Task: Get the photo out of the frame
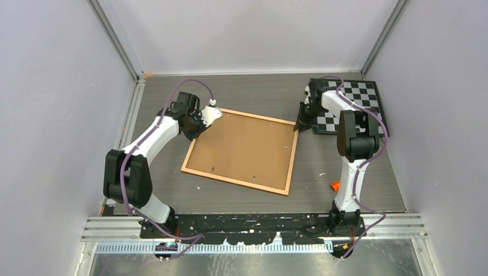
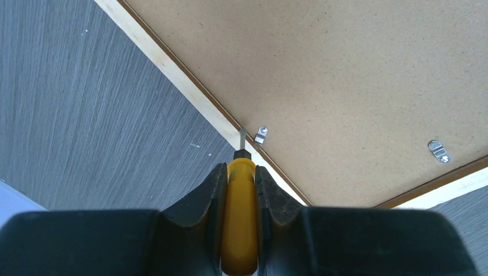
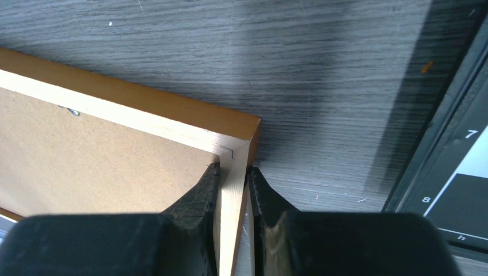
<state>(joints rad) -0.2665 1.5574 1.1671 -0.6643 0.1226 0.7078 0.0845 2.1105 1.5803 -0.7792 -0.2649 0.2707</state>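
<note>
Two grippers are sitting at the far corners of the frame [image 1: 239, 150], which is lying back-up on the grey table [image 1: 247, 92]. Its brown fibreboard backing [image 2: 345, 69] is facing upward inside the narrow orange-brown border. The photo is not showing, since the backing is covering that side.

The left gripper [image 2: 240, 172] is clenching a yellow-handled screwdriver [image 2: 240, 224]. The handle is standing between the two black fingers [image 2: 210, 195] and filling the gap. Just ahead of the jaws, the screwdriver's thin metal tip is reaching over the pale inner strip of the border. Its end is sitting right beside a small silver clip [image 2: 260, 135], but I cannot tell whether tip and clip are touching. A second clip [image 2: 438, 150] is lying farther off to the right of the jaws, near the adjoining edge of the backing. Bare table is showing to the left of the jaws.

The right gripper [image 3: 233, 175] is grasping the frame itself, its jaws pinching the border rail. One finger [image 3: 201, 195] is pressing on the backing side and the other on the outer face. The frame's corner joint is lying just ahead of the fingertips. Another clip [image 3: 73, 112] is peeking out ahead and well to the left. Well off to the right of these jaws, a black-and-white checkerboard [image 3: 460, 195] is resting on the table, apart from the frame.

Behind the right gripper, nearer the arm's base, a small orange object [image 1: 334, 185] is lying on the table.
</note>
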